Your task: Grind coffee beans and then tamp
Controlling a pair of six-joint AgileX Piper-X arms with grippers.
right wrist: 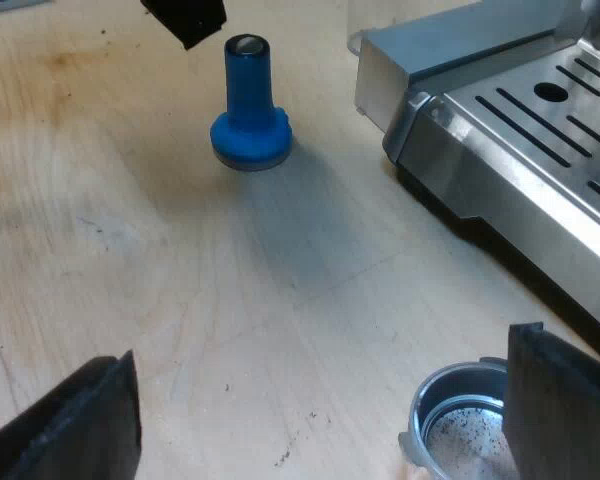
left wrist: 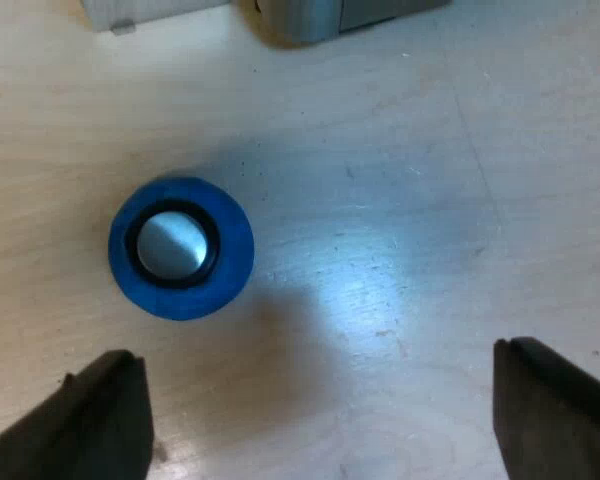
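The blue tamper (left wrist: pixel 180 248) stands upright on the wooden table, seen from straight above with its silver cap ringed in black. My left gripper (left wrist: pixel 315 385) hovers over the table beside it, fingers wide open with nothing between them. In the right wrist view the blue tamper (right wrist: pixel 250 100) stands on its wide base, and a black finger of my left gripper (right wrist: pixel 185 20) hangs just above it. My right gripper (right wrist: pixel 320 400) is open low over the table. The metal holder's basket (right wrist: pixel 458 420) lies close by one of its fingers, with pale residue and dark specks inside.
The espresso machine's steel base and slotted drip tray (right wrist: pixel 540 130) stand close to the holder and not far from the tamper. A grey machine corner (left wrist: pixel 310 20) lies beyond the tamper. Bare wooden table (right wrist: pixel 180 280) stretches between tamper and holder.
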